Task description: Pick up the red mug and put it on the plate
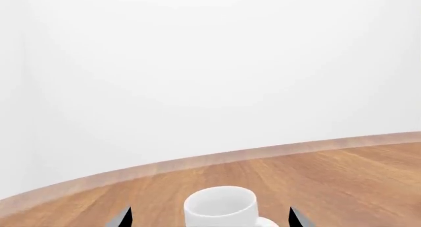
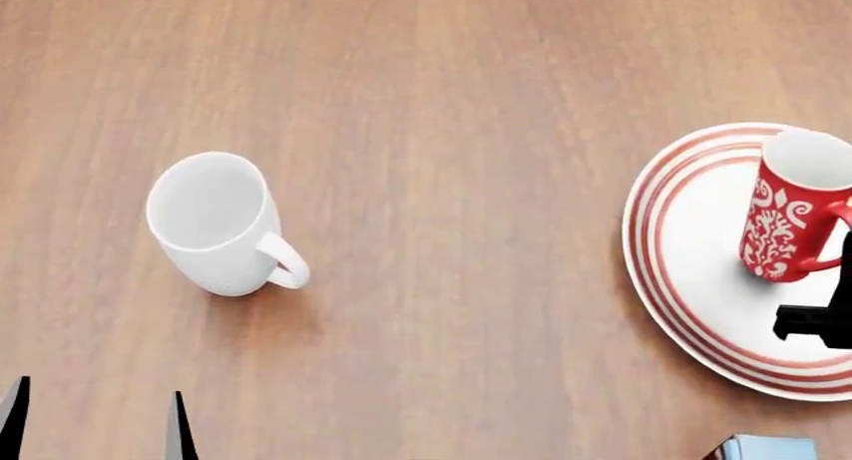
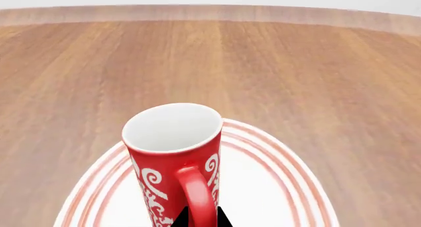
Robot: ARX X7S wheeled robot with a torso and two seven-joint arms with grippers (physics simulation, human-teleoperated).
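The red mug [image 2: 788, 221] with white swirls stands upright on the plate [image 2: 692, 250], a wide white plate with red rings, at the right edge of the head view. My right gripper [image 3: 200, 219] is shut on the red mug [image 3: 172, 158], its black fingertips pressing both sides of the handle; the plate [image 3: 263, 187] lies beneath. In the head view only dark parts of the right gripper [image 2: 832, 305] show beside the mug. My left gripper [image 2: 96, 425] is open and holds nothing, low at the near left.
A plain white mug [image 2: 213, 221] stands upright on the wooden table [image 2: 453, 131], handle toward the near right, ahead of the left gripper. In the left wrist view the white mug [image 1: 220, 206] sits ahead of the fingertips [image 1: 125, 217], with the table's far edge [image 1: 197, 160] and a white wall behind.
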